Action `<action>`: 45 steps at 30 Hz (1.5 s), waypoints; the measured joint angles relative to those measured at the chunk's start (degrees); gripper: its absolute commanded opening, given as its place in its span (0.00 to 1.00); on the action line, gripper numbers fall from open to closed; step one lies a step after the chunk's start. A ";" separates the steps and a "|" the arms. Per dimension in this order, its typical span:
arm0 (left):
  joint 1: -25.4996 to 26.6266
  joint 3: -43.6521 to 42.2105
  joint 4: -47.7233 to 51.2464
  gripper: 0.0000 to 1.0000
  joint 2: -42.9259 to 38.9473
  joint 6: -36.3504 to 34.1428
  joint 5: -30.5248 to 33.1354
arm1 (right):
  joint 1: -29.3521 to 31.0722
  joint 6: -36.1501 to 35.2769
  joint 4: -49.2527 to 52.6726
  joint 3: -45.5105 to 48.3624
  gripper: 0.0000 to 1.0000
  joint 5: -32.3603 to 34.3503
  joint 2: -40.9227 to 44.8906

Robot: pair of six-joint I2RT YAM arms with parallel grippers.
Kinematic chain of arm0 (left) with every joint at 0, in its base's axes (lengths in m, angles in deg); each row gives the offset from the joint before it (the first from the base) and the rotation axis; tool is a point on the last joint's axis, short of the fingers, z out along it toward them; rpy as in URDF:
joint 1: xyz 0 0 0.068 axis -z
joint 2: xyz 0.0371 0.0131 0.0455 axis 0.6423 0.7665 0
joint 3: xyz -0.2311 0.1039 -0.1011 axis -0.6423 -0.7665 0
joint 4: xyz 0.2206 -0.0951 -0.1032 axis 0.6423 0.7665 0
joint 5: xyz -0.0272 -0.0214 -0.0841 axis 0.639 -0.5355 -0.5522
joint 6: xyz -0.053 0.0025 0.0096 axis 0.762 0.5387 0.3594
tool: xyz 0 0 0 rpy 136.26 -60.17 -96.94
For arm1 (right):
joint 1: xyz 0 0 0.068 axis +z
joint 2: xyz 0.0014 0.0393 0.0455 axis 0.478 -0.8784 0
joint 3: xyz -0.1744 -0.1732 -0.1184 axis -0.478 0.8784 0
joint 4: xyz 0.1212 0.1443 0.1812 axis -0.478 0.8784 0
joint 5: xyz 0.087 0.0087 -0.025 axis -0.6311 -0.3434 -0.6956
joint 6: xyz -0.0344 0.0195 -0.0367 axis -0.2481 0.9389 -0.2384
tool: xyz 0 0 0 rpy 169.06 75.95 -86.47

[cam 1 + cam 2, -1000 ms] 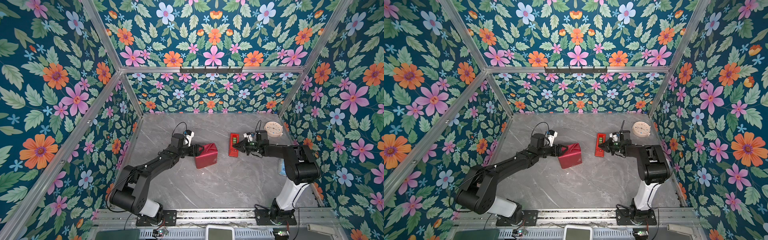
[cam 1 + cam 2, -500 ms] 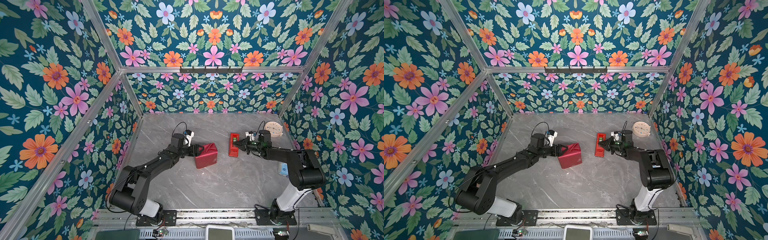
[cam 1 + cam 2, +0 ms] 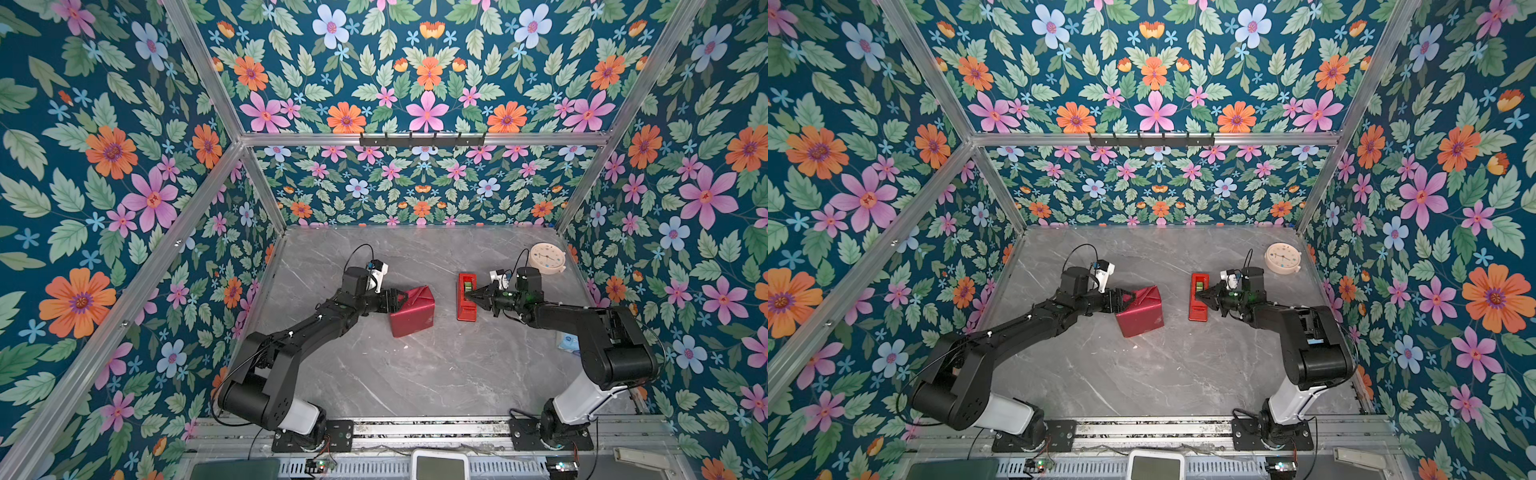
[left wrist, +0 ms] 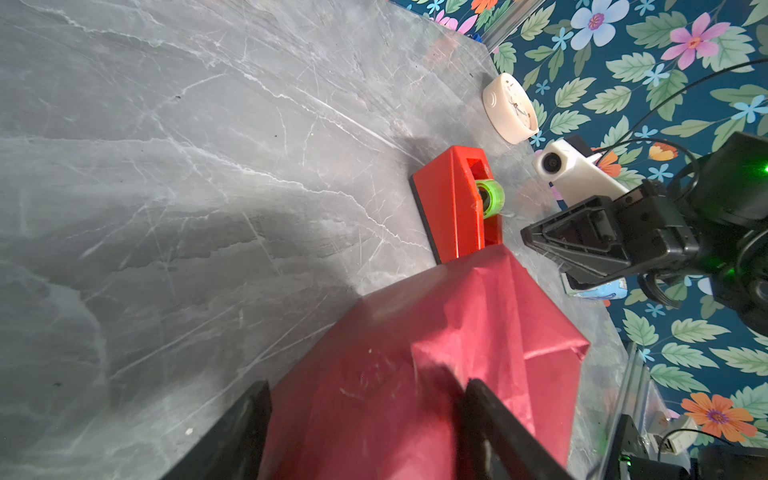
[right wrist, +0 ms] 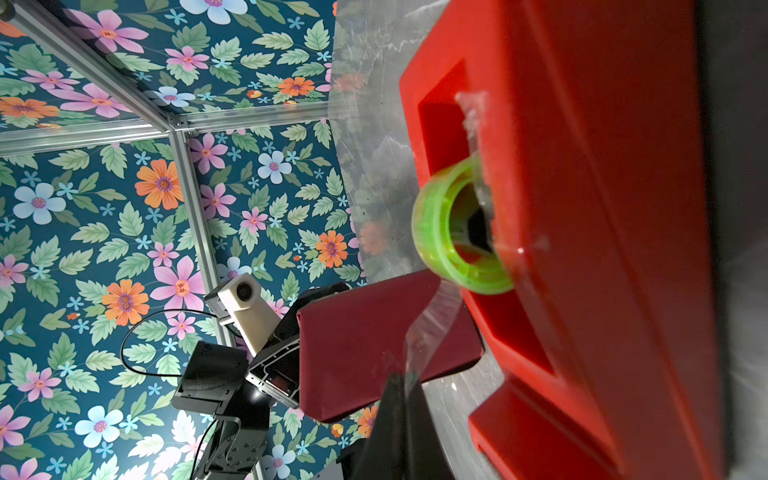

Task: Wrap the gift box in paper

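The paper (image 3: 413, 311) (image 3: 1140, 311) is folded round the gift box as a maroon parcel mid-table; the box itself is hidden under it. My left gripper (image 3: 395, 300) (image 3: 1124, 300) clamps the parcel's left end. In the left wrist view its gripper (image 4: 365, 390) has a black finger on each side of the paper (image 4: 374, 374). My right gripper (image 3: 471, 296) (image 3: 1202, 296) is shut beside the red tape dispenser (image 3: 465, 309) (image 3: 1198, 309). In the right wrist view the gripper (image 5: 399, 378) pinches a clear tape strip (image 5: 428, 328) drawn from the green roll (image 5: 440, 232).
A round cream clock (image 3: 547, 257) (image 3: 1282, 257) lies at the back right corner. A small blue item (image 3: 567, 343) sits by the right wall behind my right arm. Floral walls close in the grey marble table (image 3: 415, 374) on three sides.
My right arm's elbow has swung outward and toward the front, while its gripper stays at the dispenser. The left arm and the parcel have not moved.
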 measured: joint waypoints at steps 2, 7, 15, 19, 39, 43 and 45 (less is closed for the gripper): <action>0.00 0.00 0.04 0.74 -0.09 0.00 0.13 | 0.00 -0.04 0.04 -0.76 0.00 -0.02 -0.17; 0.00 0.00 0.07 0.74 -0.11 -0.02 0.24 | 0.02 -0.35 0.24 -2.27 0.00 0.09 -0.15; 0.00 -0.07 0.31 0.74 -0.42 -0.20 0.68 | 0.13 -0.85 2.60 3.15 0.00 1.44 4.87; 0.00 0.11 0.50 0.75 -0.31 -0.22 0.68 | 0.35 -0.22 2.19 3.21 0.00 1.07 4.04; 0.02 0.22 0.44 0.74 0.00 -0.44 0.63 | 3.41 -0.24 4.39 12.07 0.00 5.38 14.23; 0.02 0.22 0.44 0.74 0.07 -0.44 0.57 | 3.67 -0.28 4.42 13.46 0.00 5.75 14.43; 0.02 0.22 0.44 0.74 0.11 -0.46 0.55 | 3.67 -0.33 4.33 13.86 0.00 6.05 14.45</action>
